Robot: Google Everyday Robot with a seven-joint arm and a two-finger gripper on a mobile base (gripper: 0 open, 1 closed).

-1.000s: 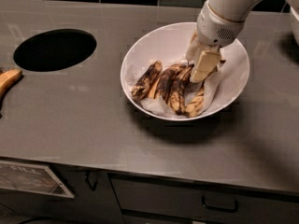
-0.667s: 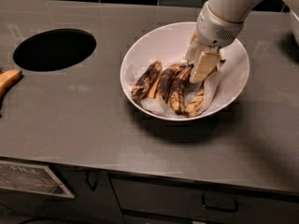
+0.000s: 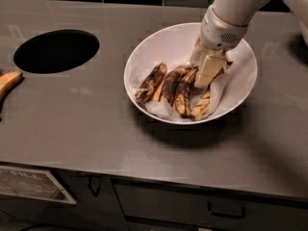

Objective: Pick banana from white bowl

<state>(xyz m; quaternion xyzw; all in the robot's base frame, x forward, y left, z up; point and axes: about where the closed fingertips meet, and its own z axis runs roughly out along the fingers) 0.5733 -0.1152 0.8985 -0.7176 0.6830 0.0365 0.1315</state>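
The banana bunch [image 3: 175,86], yellow with heavy brown-black patches, lies in the white bowl [image 3: 144,57] on the grey counter, on a thin translucent white wrapper sheet [image 3: 221,83]. The bananas fan out to the lower left from their dark stem end at the upper right. My gripper [image 3: 203,69] reaches down into the right half of the bowl from the upper right. It sits right at the stem end of the bunch and hides part of it. The white arm [image 3: 231,8] rises out of view at the top.
A round black hole [image 3: 56,50] is cut in the counter [image 3: 72,124] to the left. The tip of a clean orange-yellow banana [image 3: 8,82] shows at the left edge. Cabinet drawers with handles [image 3: 226,211] run below the counter's front edge. Dark tiles back the counter.
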